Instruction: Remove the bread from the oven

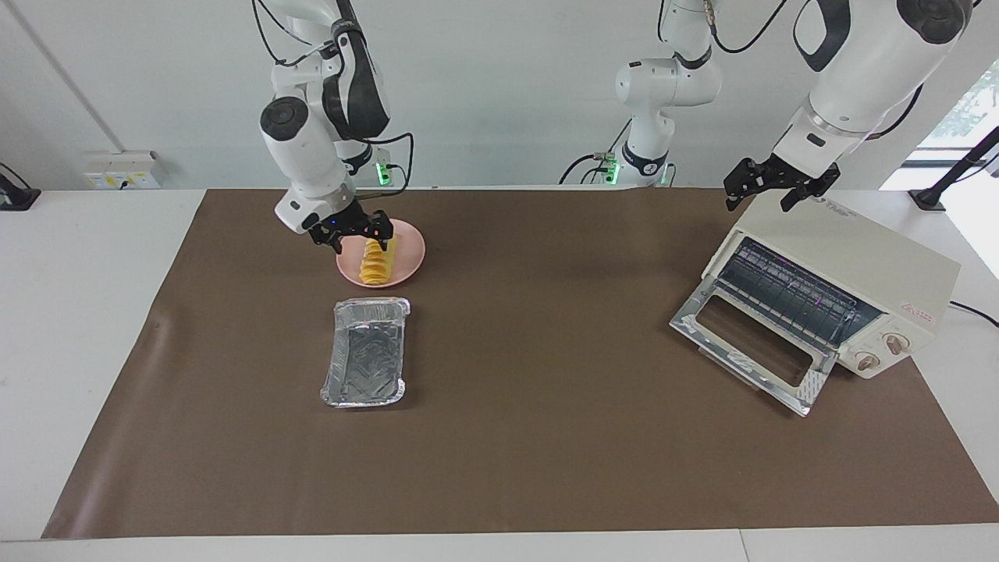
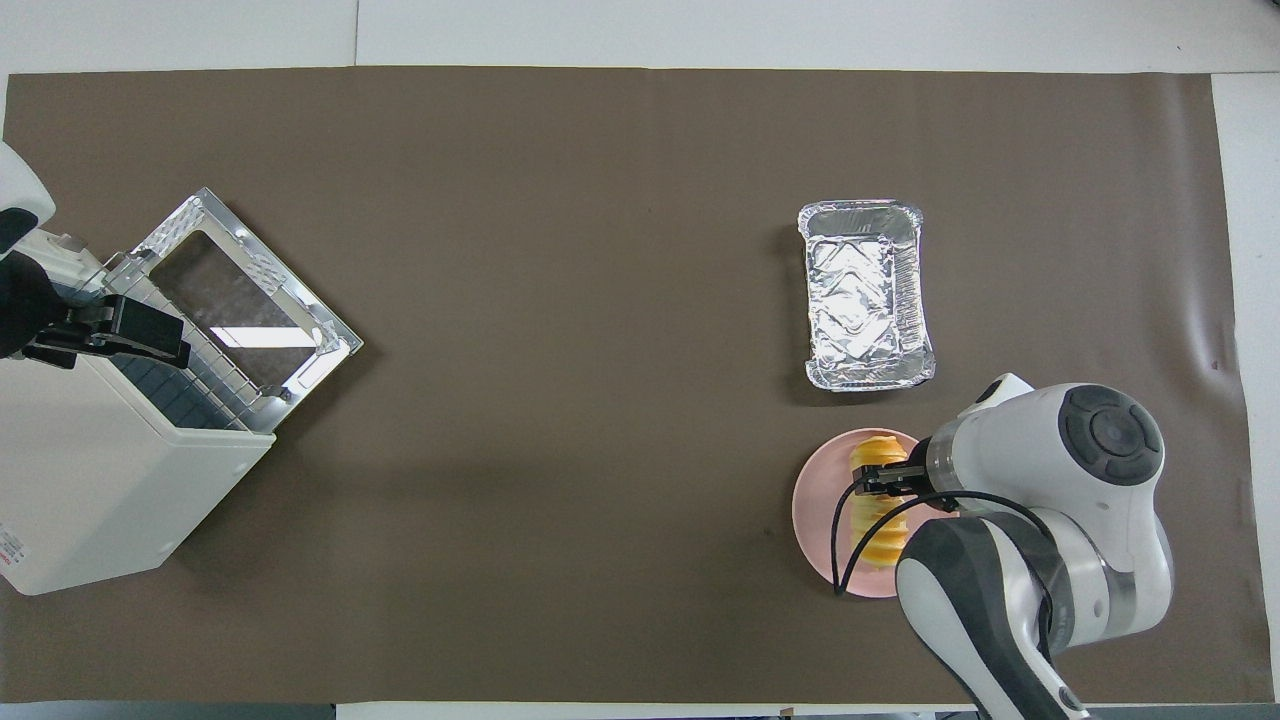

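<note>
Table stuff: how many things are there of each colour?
Yellow: 1, the bread on the plate.
Pink: 1, the plate.
Silver: 1, the foil tray.
Cream-white: 1, the oven, door open.
Total: 4.

White glossy arm shells, dark grey joint bands, black cables
</note>
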